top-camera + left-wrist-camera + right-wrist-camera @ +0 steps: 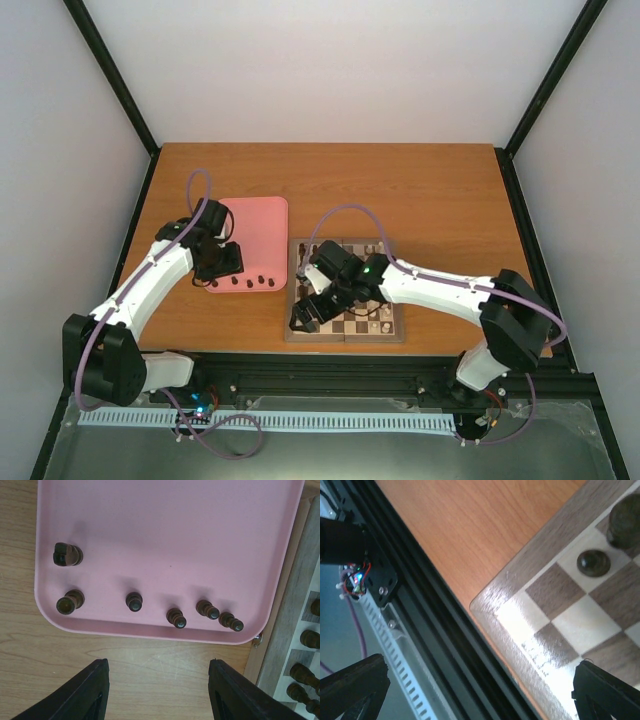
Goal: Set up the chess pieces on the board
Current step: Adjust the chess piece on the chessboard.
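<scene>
The left gripper (pixel 158 680) is hovering over the counter (pixel 50 645), jaws apart and empty, with six chess pieces (pixel 134 601) sitting on the pink tray (pixel 175 530) at its 12 o'clock. The right gripper (pixel 480 670) is hanging wide apart over a corner of the board (pixel 560 615), which is lying at the tray's 3 o'clock.

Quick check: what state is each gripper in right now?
Left gripper: open, holding nothing, beside the pink tray.
Right gripper: open, holding nothing, over the board corner.
</scene>
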Controlling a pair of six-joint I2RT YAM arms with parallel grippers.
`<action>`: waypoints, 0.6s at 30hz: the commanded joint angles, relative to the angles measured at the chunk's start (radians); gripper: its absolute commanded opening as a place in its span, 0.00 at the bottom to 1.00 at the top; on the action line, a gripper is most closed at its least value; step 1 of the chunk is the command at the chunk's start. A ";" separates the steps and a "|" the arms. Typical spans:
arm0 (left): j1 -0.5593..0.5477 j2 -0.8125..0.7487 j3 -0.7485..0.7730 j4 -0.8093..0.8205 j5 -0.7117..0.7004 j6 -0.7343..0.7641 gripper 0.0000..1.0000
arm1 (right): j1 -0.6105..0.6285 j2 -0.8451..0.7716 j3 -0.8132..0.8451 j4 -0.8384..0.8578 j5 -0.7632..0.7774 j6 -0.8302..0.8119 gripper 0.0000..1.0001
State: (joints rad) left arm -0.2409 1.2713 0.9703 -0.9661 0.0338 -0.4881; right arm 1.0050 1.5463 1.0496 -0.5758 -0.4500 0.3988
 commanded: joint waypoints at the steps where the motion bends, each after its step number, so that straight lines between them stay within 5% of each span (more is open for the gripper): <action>1: 0.011 -0.016 0.025 0.004 -0.010 0.023 0.57 | 0.008 0.049 -0.002 0.136 0.051 0.020 1.00; 18: 0.011 0.067 0.052 0.023 -0.012 0.019 0.57 | 0.004 0.158 0.045 0.180 0.122 -0.046 1.00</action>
State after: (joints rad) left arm -0.2401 1.3277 0.9848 -0.9638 0.0292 -0.4873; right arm 1.0046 1.6848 1.0645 -0.4255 -0.3187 0.3809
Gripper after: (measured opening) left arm 0.568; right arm 1.000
